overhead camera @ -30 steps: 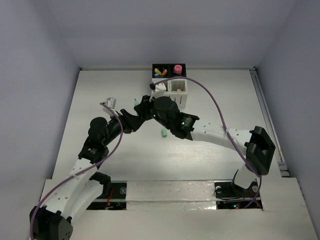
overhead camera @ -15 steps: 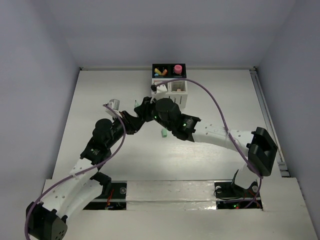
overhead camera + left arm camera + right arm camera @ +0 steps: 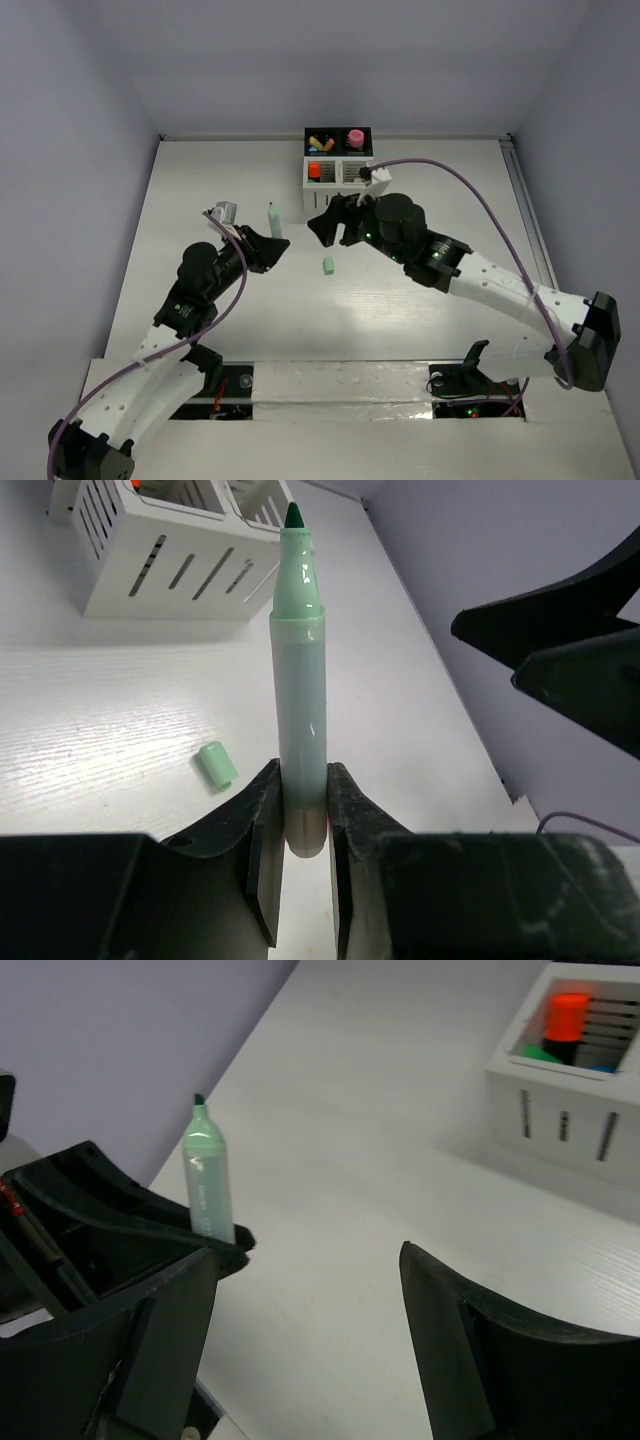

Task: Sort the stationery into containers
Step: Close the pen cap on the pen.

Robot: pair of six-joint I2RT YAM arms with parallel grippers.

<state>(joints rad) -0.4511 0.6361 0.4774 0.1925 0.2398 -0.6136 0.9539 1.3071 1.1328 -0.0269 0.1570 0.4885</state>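
Nearest the arm bases, the left hand (image 3: 270,243) is closed on the green highlighter (image 3: 273,219), which stands upright above the surface (image 3: 200,170), left of centre. The left wrist view shows what the overhead view cannot: the fingers pinch only the tail end of the barrel, and the dark nib is bare. Its cap (image 3: 327,265) lies loose on the surface just to the right, apart from both hands. The barrel looks light, stiff and smooth, so a pinch this low probably leaves it free to pivot or slip. A hold nearer mid-barrel would likely steady it, and the nib could mark whatever it brushes. The cap is small and round and would probably roll when nudged. Beyond the cap, the right hand (image 3: 338,224) hangs with its fingers spread wide, holding nothing. Its own camera looks past them to an orange highlighter (image 3: 569,1018) standing in a white compartment of the organizer (image 3: 318,190) at the far edge. Only the overhead view reaches the black compartments behind, which hold more coloured pieces and something pink (image 3: 354,137).
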